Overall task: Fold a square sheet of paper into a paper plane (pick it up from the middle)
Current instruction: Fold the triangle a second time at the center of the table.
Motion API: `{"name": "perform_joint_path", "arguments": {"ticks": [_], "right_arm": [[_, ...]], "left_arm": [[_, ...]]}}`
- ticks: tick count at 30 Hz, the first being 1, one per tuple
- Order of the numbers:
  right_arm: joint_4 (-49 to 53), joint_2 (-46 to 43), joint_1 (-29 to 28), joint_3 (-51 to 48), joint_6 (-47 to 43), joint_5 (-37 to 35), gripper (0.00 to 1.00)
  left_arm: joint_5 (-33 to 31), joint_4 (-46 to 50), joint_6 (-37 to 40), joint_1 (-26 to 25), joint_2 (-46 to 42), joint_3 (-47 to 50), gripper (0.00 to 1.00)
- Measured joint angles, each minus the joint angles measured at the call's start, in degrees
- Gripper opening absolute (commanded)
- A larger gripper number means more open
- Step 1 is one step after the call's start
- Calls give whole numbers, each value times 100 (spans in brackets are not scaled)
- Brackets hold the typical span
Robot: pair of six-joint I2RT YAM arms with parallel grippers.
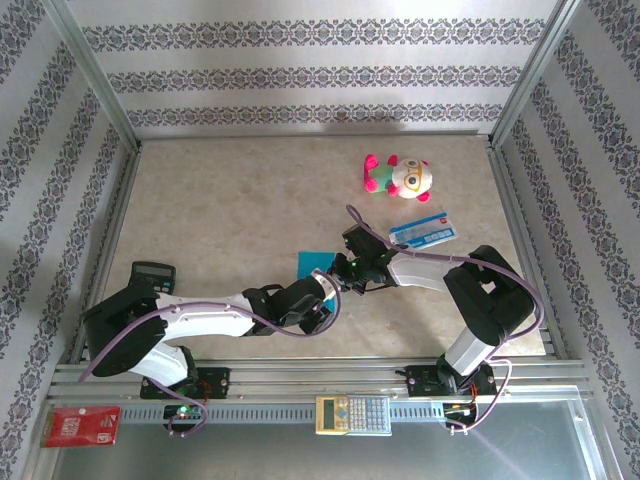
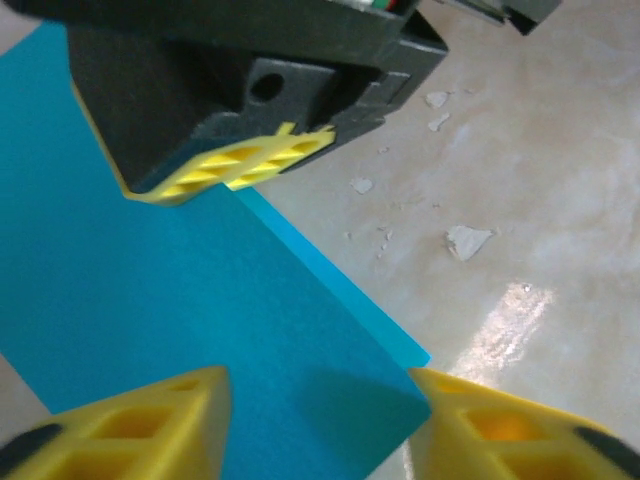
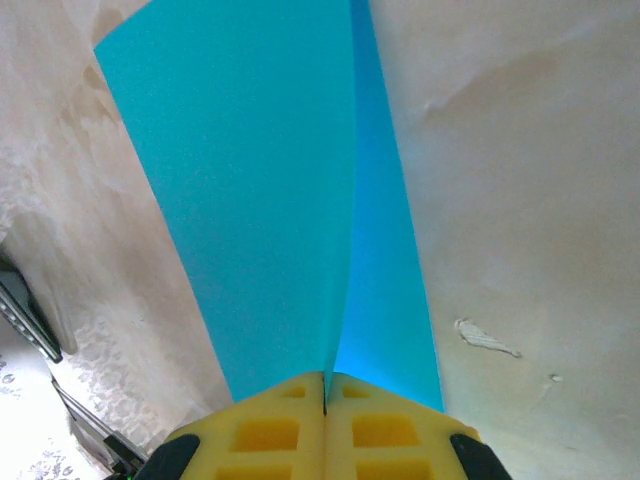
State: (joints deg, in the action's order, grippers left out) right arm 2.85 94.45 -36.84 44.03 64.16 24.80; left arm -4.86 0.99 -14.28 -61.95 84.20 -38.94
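The teal-blue square sheet of paper [image 1: 312, 262] lies folded over itself on the table's middle, with one layer raised above the other [image 3: 260, 200]. My right gripper [image 3: 325, 385] is shut on the paper's near edge, its yellow fingers pressed together with the sheet pinched between them. It reaches in from the right [image 1: 347, 268]. My left gripper [image 2: 320, 385] is open just above the paper [image 2: 180, 290], its two yellow fingertips standing apart on either side of a corner. The right gripper's fingers [image 2: 235, 168] show across the sheet in the left wrist view. The left gripper [image 1: 333, 290] sits just above the paper.
A pink and white plush toy [image 1: 398, 176] and a white-and-blue card [image 1: 423, 230] lie at the back right. A black calculator [image 1: 152, 275] rests at the left edge. Another calculator [image 1: 352, 413] and a red packet [image 1: 80, 425] sit by the front rail.
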Motion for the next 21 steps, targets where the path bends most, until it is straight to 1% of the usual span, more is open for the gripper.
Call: {"name": "perform_joint_path", "arguments": {"ticks": [4,9,12,14,16,20,21], "right_arm": [[4,0,0,0,0,0,4],[17,-2,0,0,0,0,4],[20,0,0,0,-2,-2,5],[22,0,13,0,-2,2,8],[42,-2,44,0,-9,37,13],[87,-55,157,-2,-105,33,28],[114,-129,208,-15,-153,35,30]], "left_arm": [[-92,7,22,-20,9,-9,23],[-129,7,20,-24,7,-9,9],[-122,7,7,-22,4,-9,4],[-111,9,-13,-20,-20,-9,1],[-50,2,-46,11,-68,-9,0],[398,-96,-133,149,-216,50,0],[546,-155,-160,219,-256,96,0]]}}
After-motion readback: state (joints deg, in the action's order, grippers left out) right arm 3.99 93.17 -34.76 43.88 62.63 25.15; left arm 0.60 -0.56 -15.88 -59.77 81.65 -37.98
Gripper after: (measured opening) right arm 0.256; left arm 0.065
